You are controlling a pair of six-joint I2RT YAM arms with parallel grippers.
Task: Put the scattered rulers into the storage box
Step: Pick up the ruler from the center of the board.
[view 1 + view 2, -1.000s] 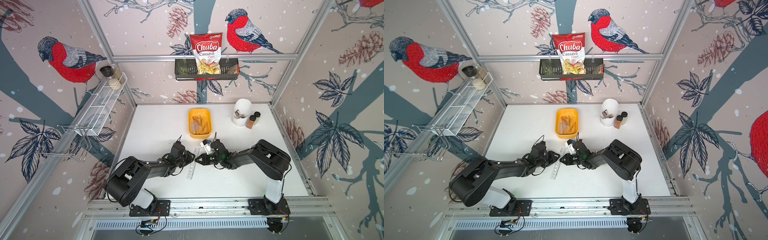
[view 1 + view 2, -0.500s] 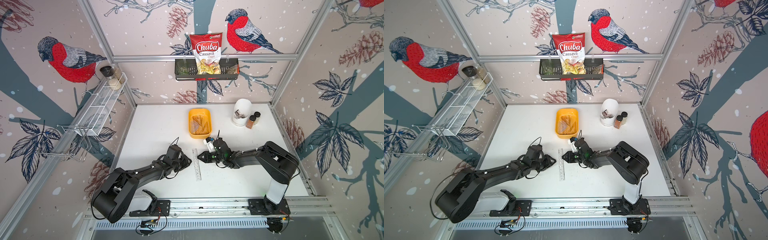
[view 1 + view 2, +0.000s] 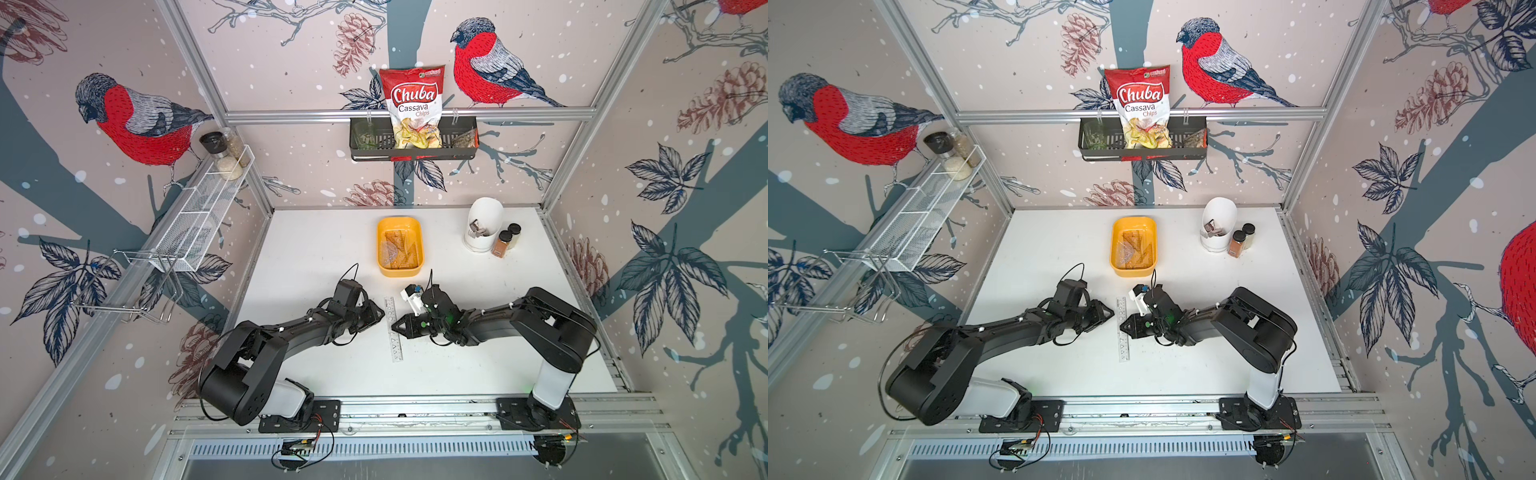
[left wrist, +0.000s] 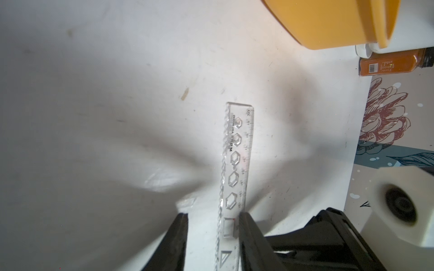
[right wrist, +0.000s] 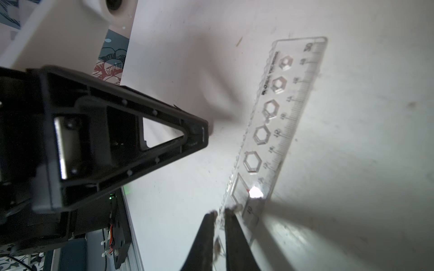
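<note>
Presently, mid-counter: one clear flat plastic stencil ruler (image 3: pixel 395 347) (image 3: pixel 1123 347) with hexagon and triangle cut-outs and one scalloped long edge. It lies front-to-back on the white counter (image 3: pixel 307 249), in front of the yellow-orange rectangular plastic storage box (image 3: pixel 400 272) and apart from it. The black left arm (image 3: pixel 299 328) and right arm (image 3: pixel 494 320) reach in low from opposite sides and meet at it.

Left jaws: open, with a plain gap. In the left wrist view the stencil ruler (image 4: pixel 237 152) runs through that gap. One finger (image 4: pixel 246 234) touches the graduated edge at its tip. The other finger (image 4: pixel 179 234) stands off the scalloped edge, with bare counter between. Nothing gripped.

Right jaws: nearly shut, a narrow slit. In the right wrist view the scalloped edge of the stencil ruler (image 5: pixel 277 112) sits inside the slit at about mid-length. One finger (image 5: pixel 234 239) lies over the ruler's face and the other (image 5: pixel 204 239) is outside the edge. No pinch shows there. A shadow falls beside the ruler, but I cannot tell whether that edge is off the counter.

In both top views the two tips face each other at the ruler's middle, the right tip over it and the left tip just beside it.

Storage box: several see-through rulers (image 3: pixel 400 249) lie flat inside, overlapping; count unclear. At the back right stands a tall white cylindrical pot (image 3: pixel 484 216), with two spice jars (image 3: pixel 503 245) just beside it.
</note>
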